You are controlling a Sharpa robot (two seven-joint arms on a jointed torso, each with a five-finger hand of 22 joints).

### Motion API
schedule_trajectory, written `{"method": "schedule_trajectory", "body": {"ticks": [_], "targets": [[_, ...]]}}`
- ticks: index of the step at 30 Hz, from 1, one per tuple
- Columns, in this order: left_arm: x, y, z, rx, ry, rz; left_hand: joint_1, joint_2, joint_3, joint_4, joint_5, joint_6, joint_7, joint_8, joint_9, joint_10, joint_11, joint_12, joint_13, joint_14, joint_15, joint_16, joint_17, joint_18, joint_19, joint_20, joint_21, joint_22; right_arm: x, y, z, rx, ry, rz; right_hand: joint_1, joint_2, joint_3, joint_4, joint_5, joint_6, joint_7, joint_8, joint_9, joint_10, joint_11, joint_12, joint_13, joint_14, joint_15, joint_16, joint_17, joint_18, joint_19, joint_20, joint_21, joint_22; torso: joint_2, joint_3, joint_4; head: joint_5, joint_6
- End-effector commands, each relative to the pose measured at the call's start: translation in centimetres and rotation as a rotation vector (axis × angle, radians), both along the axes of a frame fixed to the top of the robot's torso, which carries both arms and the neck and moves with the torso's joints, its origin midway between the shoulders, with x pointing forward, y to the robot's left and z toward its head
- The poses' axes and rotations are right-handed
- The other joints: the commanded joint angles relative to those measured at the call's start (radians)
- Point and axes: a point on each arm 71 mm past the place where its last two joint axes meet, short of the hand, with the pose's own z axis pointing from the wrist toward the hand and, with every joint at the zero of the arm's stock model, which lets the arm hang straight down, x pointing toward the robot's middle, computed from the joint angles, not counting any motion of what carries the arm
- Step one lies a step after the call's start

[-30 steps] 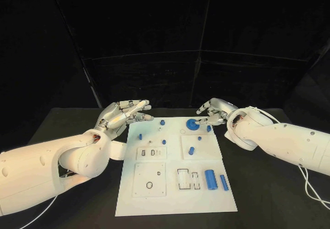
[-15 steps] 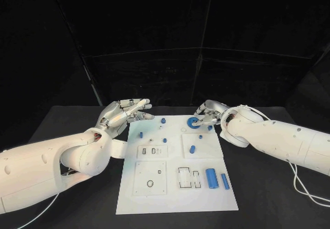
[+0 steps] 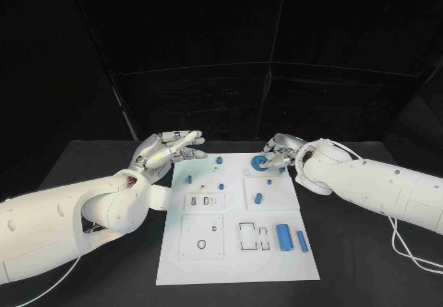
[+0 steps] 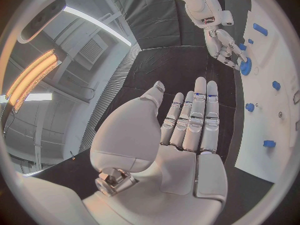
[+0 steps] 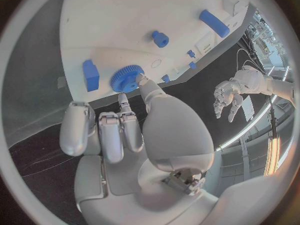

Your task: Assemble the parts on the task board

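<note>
Head view: right hand (image 3: 280, 155) fingertips touch blue gear (image 3: 259, 164) on task board (image 3: 236, 268), not gripping; left hand (image 3: 171, 148) open, empty.

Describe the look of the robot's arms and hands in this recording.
Both arms are smooth, glossy white shells with rounded segments. The left hand and right hand are silver, many-fingered, with white palm plates. A thin pale cable trails from the right arm.
</note>
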Motion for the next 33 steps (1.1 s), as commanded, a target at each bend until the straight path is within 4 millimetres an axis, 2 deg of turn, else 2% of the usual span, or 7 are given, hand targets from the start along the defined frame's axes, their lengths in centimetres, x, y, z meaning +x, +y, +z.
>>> {"method": "schedule_trajectory", "body": {"ticks": [1, 12, 19, 22, 25, 29, 33], "targets": [[0.0, -0.1, 0.1, -0.008, -0.004, -0.016, 0.001, 0.008, -0.005, 0.0, 0.004, 0.007, 0.024, -0.004, -0.001, 0.005, -0.002, -0.003, -0.001, 0.005, -0.002, -0.006, 0.002, 0.012, 0.007, 0.002, -0.001, -0.001, 0.0, 0.2, 0.0, -0.028, 0.003, 0.012, 0.012, 0.003, 0.004, -0.006, -0.004, 0.004, -0.003, 0.005, 0.002, 0.056, 0.007, 0.005, 0.186, 0.093, 0.007, 0.005, 0.212, -0.008, 0.006, -0.001, 0.005, 0.002, 0.0, 0.0003, -0.0002, 0.0, 0.0], [0.0, -0.2, 0.1, -0.007, -0.001, -0.018, 0.001, 0.009, -0.005, -0.001, 0.004, 0.008, 0.024, -0.005, -0.001, 0.006, -0.002, -0.004, -0.001, 0.006, -0.002, -0.007, 0.002, 0.012, 0.008, 0.002, -0.001, -0.002, 0.2, 0.6, -0.1, -0.05, 0.0, 0.016, 0.018, 0.017, 0.013, -0.011, -0.012, 0.012, -0.004, 0.016, 0.003, 0.069, 0.006, 0.017, 0.208, 0.095, 0.007, 0.008, 0.219, -0.01, 0.009, 0.0, 0.013, 0.017, 0.0, 0.0, 0.0008, 0.001, -0.003], [0.0, -0.2, 0.1, -0.009, -0.002, -0.02, 0.001, 0.009, -0.005, -0.001, 0.004, 0.008, 0.024, -0.005, -0.001, 0.006, -0.002, -0.004, -0.001, 0.006, -0.002, -0.007, 0.002, 0.012, 0.008, 0.002, -0.001, -0.002, 0.4, 0.5, -0.1, -0.061, -0.01, 0.01, 0.035, 0.049, 0.052, -0.027, -0.016, 0.042, -0.008, 0.037, 0.004, 0.072, 0.003, 0.02, 0.213, 0.095, 0.004, 0.009, 0.221, -0.011, 0.009, -0.002, 0.019, 0.024, 0.001, 0.0004, 0.0001, 0.003, -0.006], [0.0, -0.2, 0.1, -0.013, -0.003, -0.028, 0.0, 0.01, -0.006, -0.001, 0.004, 0.009, 0.024, -0.005, -0.002, 0.006, -0.002, -0.004, -0.001, 0.006, -0.002, -0.008, 0.003, 0.012, 0.008, 0.002, -0.001, -0.002, 0.5, 0.5, 0.0, -0.055, -0.026, 0.002, 0.049, 0.074, 0.088, -0.039, -0.023, 0.068, -0.014, 0.051, 0.007, 0.073, -0.002, 0.021, 0.216, 0.095, 0.0, 0.009, 0.221, -0.011, 0.009, -0.004, 0.022, 0.028, 0.0, 0.0005, 0.0, 0.003, -0.005], [0.0, -0.2, 0.1, -0.016, -0.003, -0.035, 0.0, 0.01, -0.006, -0.001, 0.004, 0.009, 0.024, -0.005, -0.002, 0.007, -0.002, -0.005, -0.001, 0.006, -0.001, -0.008, 0.003, 0.012, 0.008, 0.002, -0.001, -0.002, 0.5, 0.5, 0.2, -0.045, -0.053, -0.001, 0.059, 0.089, 0.129, -0.057, -0.026, 0.104, -0.025, 0.07, 0.014, 0.075, -0.012, 0.023, 0.22, 0.095, -0.008, 0.009, 0.222, -0.012, 0.01, -0.01, 0.026, 0.034, 0.0, 0.0005, 0.0, 0.003, -0.005], [0.0, -0.2, 0.1, -0.017, -0.002, -0.036, 0.0, 0.01, -0.006, -0.001, 0.004, 0.009, 0.024, -0.005, -0.002, 0.007, -0.002, -0.005, -0.001, 0.006, -0.001, -0.008, 0.003, 0.012, 0.008, 0.002, -0.001, -0.002, 0.3, 0.8, 0.5, -0.031, -0.088, 0.005, 0.053, 0.091, 0.157, -0.069, -0.031, 0.137, -0.039, 0.088, 0.024, 0.08, -0.024, 0.026, 0.226, 0.095, -0.017, 0.01, 0.224, -0.013, 0.011, -0.019, 0.03, 0.041, 0.0, 0.0007, -0.0003, 0.004, -0.004], [0.0, -0.1, 0.1, -0.016, -0.001, -0.036, 0.0, 0.01, -0.006, -0.001, 0.004, 0.009, 0.024, -0.005, -0.002, 0.007, -0.002, -0.005, -0.001, 0.006, -0.001, -0.008, 0.003, 0.012, 0.008, 0.002, -0.001, -0.002, -0.1, 1.4, 0.9, -0.016, -0.125, 0.025, 0.042, 0.088, 0.171, -0.076, -0.036, 0.144, -0.043, 0.091, 0.028, 0.082, -0.028, 0.028, 0.229, 0.096, -0.022, 0.01, 0.225, -0.014, 0.013, -0.024, 0.032, 0.046, 0.0, -0.0005, -0.0002, 0.003, -0.001]]}}
